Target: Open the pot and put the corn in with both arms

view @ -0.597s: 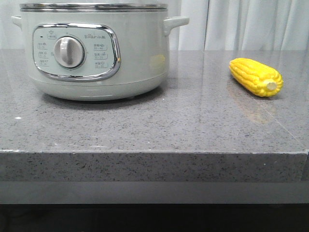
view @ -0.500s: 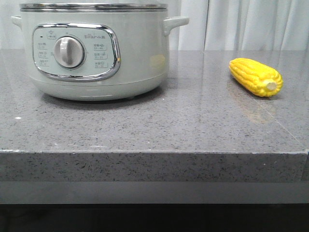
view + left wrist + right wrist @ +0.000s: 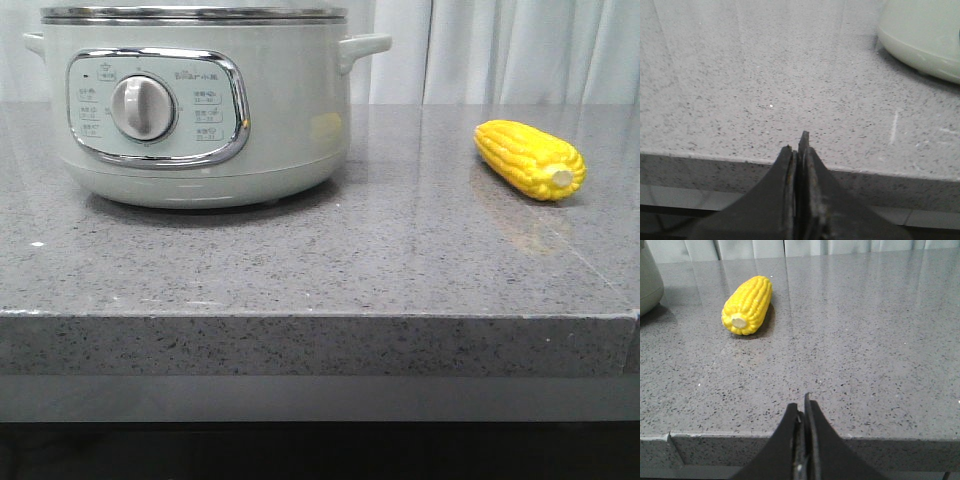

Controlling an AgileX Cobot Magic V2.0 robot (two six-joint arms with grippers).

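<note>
Nothing had moved since the earlier frames. Both arms waited by the near edge of the speckled grey stone table (image 3: 300, 260), apparently before starting. The left end effector (image 3: 799, 145) and right end effector (image 3: 801, 407) were fully closed, holding nothing. The round mint-green pot (image 3: 190, 110), lid on, stood far left; the knobbly yellow corn (image 3: 530, 158) lay right.

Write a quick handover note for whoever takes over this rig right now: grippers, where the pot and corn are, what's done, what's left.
Left gripper: shut, empty, near the front edge of the grey speckled stone counter.
Right gripper: shut, empty, also at the front edge, facing the corn.
Large pale mint-green electric pot: on the counter's left, metal-rimmed lid on.
Bright yellow corn cob: lying on the right, apart from the pot, pale stub end toward the front.
Done: nothing.
Left: lift the lid, pick up the corn, put it in.
</note>
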